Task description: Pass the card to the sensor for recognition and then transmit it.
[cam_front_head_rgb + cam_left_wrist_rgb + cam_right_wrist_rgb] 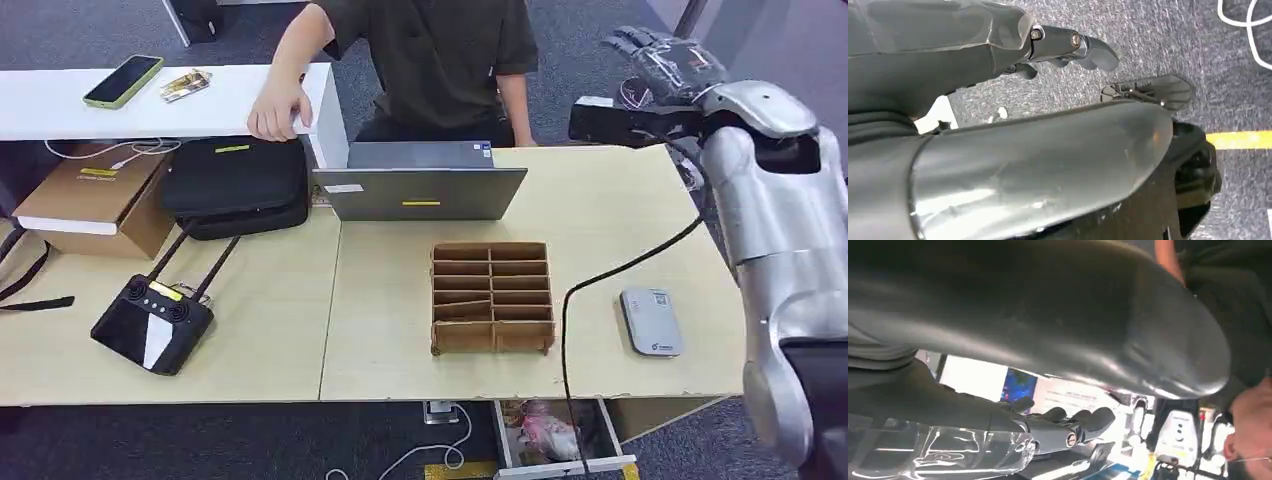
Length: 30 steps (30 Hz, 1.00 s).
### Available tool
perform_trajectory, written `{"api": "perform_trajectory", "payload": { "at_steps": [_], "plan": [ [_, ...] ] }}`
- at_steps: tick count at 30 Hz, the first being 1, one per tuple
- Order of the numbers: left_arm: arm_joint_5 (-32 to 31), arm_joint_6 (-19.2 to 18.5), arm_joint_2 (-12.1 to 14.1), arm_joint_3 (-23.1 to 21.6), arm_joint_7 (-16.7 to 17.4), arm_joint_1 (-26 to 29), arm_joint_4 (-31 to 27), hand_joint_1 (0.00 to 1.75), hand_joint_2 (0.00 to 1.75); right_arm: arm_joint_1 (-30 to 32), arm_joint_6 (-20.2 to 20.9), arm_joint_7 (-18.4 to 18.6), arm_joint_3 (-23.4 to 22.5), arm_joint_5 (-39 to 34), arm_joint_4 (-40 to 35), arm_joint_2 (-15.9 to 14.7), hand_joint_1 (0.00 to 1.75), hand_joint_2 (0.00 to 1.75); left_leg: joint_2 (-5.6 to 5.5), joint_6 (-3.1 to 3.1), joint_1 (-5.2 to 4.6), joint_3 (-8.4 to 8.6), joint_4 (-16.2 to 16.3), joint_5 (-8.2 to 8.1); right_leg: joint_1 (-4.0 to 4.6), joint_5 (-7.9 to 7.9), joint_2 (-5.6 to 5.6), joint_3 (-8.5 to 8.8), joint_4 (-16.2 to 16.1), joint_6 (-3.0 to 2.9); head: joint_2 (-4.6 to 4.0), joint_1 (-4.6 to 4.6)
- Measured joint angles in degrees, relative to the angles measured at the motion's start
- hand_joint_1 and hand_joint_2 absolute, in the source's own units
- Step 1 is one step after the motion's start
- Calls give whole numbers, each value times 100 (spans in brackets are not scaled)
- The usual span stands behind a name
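A flat grey card sensor lies on the wooden table near its right front. My right arm is raised at the table's right end, and my right hand is held high beyond the far right corner, fingers spread with nothing visible in them. The right wrist view shows the thick thumb and dark fingers apart with no card between them. My left hand hangs over grey carpet, fingers loosely extended and holding nothing. I cannot make out a card in either hand.
A brown cardboard divider box stands mid-table, left of the sensor. A grey laptop sits behind it, with a person seated across. A black remote controller, black bag and cardboard box are on the left. A black cable loops over the front edge.
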Motion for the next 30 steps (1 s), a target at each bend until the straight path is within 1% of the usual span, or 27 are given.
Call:
{"api": "perform_trajectory", "payload": {
  "at_steps": [4,5,7,8,12,13,16,20,21,26,30],
  "plan": [
    [28,17,9,63,-11,7,0,0,0,-148,192,177,105,-1076,129,-30,0,175,0,0,3,3,0,0,1,0,0,0,-1,0,0,0],
    [28,24,9,83,-13,7,0,0,0,-141,196,227,144,-1401,144,-46,0,175,0,0,4,3,0,1,1,0,-1,0,-1,0,0,2],
    [28,35,9,125,-24,14,0,0,0,-118,137,293,221,-1805,148,-90,0,175,-2,0,5,3,0,1,1,0,-4,0,0,0,0,2],
    [28,42,9,135,-26,20,0,0,0,-102,74,343,262,-1916,148,-111,0,175,-2,0,5,3,0,1,1,0,-2,1,0,0,0,0],
    [28,44,9,146,-26,21,0,0,0,54,-164,507,369,-1958,96,-185,0,175,5,0,4,6,1,1,2,1,3,0,0,0,0,0],
    [28,44,9,146,-26,22,0,0,0,110,-199,540,387,-1962,61,-223,0,0,3,0,4,5,1,1,2,1,0,0,0,0,0,0],
    [9,57,9,146,-26,29,0,0,0,279,-208,649,417,-2089,-55,-337,0,0,0,0,3,3,1,1,2,1,-1,1,0,1,0,0],
    [-26,57,9,146,-26,26,0,0,0,514,-249,689,417,-2181,-221,-461,0,0,4,0,2,4,1,0,2,1,2,1,-1,1,0,0],
    [-29,57,9,146,-26,27,0,0,0,566,-273,688,417,-2192,-262,-483,0,175,4,0,2,4,1,0,2,1,2,0,-1,1,0,0],
    [-75,57,9,146,-26,26,0,0,0,733,-440,724,415,-2196,-416,-522,0,175,4,0,4,5,1,0,2,1,3,0,0,1,0,0],
    [-103,57,9,146,-26,26,0,0,0,778,-457,798,413,-2152,-488,-542,0,175,4,0,4,5,1,0,2,1,3,0,0,1,0,-2]
  ]
}}
